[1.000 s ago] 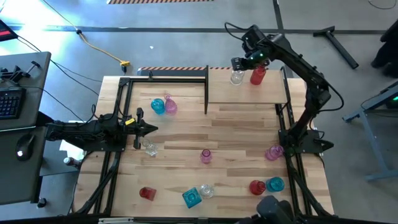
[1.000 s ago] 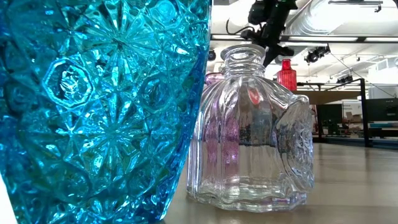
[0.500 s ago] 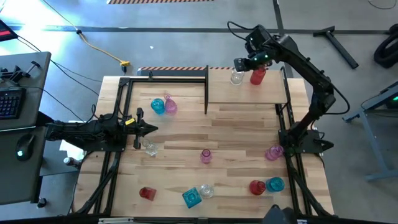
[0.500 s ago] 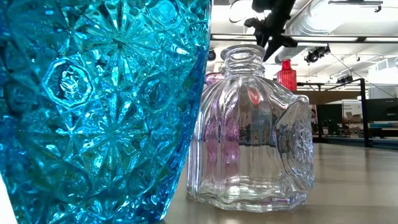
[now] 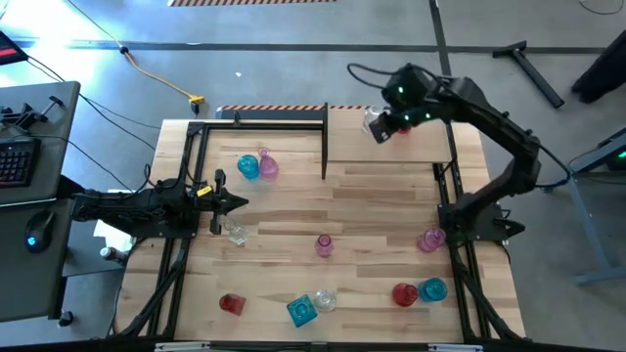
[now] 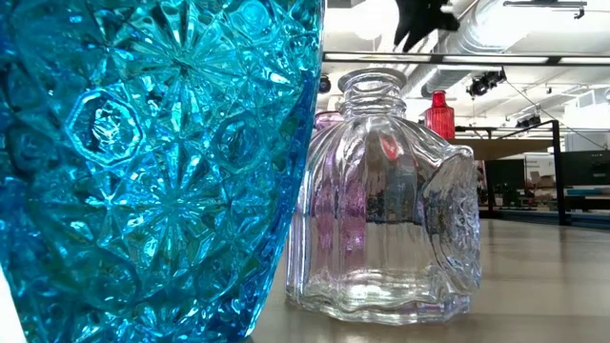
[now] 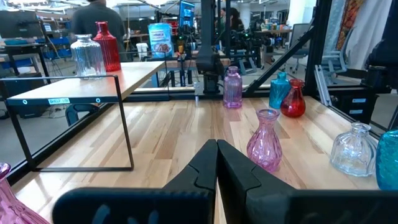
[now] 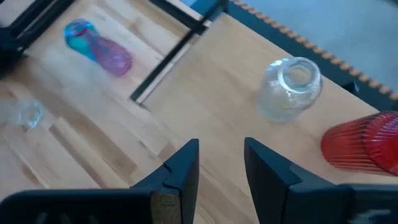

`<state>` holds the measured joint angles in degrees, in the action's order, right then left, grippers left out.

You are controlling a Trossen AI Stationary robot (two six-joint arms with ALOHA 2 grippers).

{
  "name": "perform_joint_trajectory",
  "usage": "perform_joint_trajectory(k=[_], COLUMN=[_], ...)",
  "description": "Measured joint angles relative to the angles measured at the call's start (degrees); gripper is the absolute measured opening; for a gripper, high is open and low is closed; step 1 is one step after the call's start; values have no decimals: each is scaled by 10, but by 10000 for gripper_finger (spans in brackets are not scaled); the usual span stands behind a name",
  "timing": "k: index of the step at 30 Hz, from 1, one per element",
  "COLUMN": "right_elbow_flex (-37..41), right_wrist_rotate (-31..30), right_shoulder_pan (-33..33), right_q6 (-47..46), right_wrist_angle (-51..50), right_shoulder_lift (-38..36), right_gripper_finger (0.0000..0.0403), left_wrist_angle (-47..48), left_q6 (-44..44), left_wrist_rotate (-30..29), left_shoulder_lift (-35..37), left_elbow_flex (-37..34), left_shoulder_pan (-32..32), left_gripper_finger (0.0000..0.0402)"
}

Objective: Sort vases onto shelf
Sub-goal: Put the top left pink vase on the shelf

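Two vases are already stood on the raised light-wood shelf with black posts [image 5: 391, 147]: a squat clear ribbed glass vase [image 8: 289, 87] and, just beside it, a red ribbed glass bottle vase [image 8: 360, 144]. The right gripper [image 8: 221, 163] is held above the shelf, over these two, with its fingers a little apart and nothing between them. The left gripper [image 7: 216, 163] is parked low over the tabletop on the left side, its fingers pressed together and empty.

The step in hand is judged to be a retreat from the shelf and a move to the next vase. The lift should be made straight up until both standing vases are cleared, since a sideways sweep could topple them.

Loose vases lie on the wooden tabletop [image 5: 372, 210], some close together in pairs. The pink glass vase [image 5: 430, 240] near the right arm's base is probably the nearest pick. The fingers should be widened well before the descent, and the vase is best taken at the neck, since smooth glass may slip.
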<state>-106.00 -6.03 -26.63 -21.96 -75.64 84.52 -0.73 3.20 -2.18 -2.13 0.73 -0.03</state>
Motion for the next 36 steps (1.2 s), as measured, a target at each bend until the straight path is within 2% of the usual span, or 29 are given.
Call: perform_joint_trajectory(k=[5,19,22,32,36], right_elbow_flex=[0,17,93,395,500], right_wrist_rotate=[-60,-172,-173,-145,-144], right_shoulder_pan=[69,253,277,322,348], right_q6=[0,19,25,-7,12], right_wrist_angle=[-2,35,88,311,405], right_shoulder_lift=[-19,-24,-54,-224,-283], right_gripper_finger=[108,108,108,108,108], left_wrist_angle=[0,0,0,0,0], left_q6=[0,0,0,0,0], left_wrist_rotate=[0,0,0,0,0], left_shoulder_lift=[0,0,0,0,0], left_elbow_flex=[0,0,0,0,0], left_shoulder_pan=[0,0,0,0,0], left_gripper_finger=[1,1,1,1,1])
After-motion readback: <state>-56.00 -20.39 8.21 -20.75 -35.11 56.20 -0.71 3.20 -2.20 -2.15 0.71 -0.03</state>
